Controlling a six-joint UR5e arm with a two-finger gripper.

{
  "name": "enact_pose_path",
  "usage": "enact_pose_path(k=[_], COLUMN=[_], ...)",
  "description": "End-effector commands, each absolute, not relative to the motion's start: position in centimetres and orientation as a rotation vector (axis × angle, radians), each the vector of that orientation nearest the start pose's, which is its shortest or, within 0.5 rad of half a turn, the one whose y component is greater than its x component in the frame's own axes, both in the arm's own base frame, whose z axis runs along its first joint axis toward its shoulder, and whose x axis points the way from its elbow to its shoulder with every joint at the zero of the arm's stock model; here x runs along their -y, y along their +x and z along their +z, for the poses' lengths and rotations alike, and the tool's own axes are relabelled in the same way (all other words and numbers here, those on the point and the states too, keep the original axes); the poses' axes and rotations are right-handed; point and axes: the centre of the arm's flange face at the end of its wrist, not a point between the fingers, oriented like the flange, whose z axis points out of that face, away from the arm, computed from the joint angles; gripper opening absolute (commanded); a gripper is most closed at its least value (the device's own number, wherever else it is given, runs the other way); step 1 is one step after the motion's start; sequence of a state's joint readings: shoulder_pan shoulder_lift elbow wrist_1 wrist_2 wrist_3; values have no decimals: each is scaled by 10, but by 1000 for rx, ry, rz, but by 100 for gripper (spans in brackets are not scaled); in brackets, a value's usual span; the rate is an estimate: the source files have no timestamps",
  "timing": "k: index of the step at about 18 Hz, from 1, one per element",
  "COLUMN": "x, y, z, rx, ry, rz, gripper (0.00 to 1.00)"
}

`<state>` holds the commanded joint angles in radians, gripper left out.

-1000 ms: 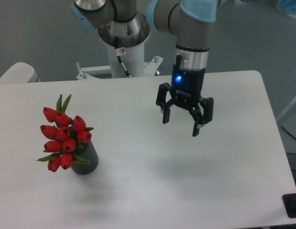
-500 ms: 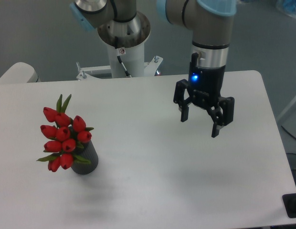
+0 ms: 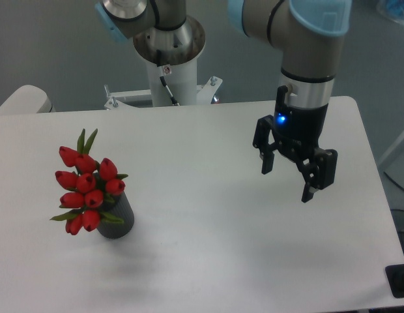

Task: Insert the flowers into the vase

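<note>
tool point(image 3: 288, 182) shifted right (jaws wide, empty) | flowers point(image 3: 86, 190) in vase point(image 3: 117, 222) | table point(image 3: 202, 261)

Red tulip flowers point(image 3: 86, 189) stand upright in the ribbed dark vase point(image 3: 118, 222) — table's left.

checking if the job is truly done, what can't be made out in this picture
- Vase mouth and the stems: fixed camera, hidden by the flowers, so how deep they sit is unknowable.
- Gripper: jaws spread and empty, but its height above the table cannot be judged.
- Dark object at the lower right: cut off by the edge, unidentifiable.
</note>
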<state>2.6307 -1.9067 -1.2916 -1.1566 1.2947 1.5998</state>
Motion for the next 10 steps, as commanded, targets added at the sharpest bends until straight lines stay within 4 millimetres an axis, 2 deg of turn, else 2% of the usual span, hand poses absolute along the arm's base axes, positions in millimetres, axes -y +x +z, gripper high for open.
enact_pose_path(k=[5, 10], x=[-455, -454], y=[-509, -512], z=[481, 478], rx=[-861, -869], ry=[-2639, -2637], rz=[405, 408], gripper=[100, 100])
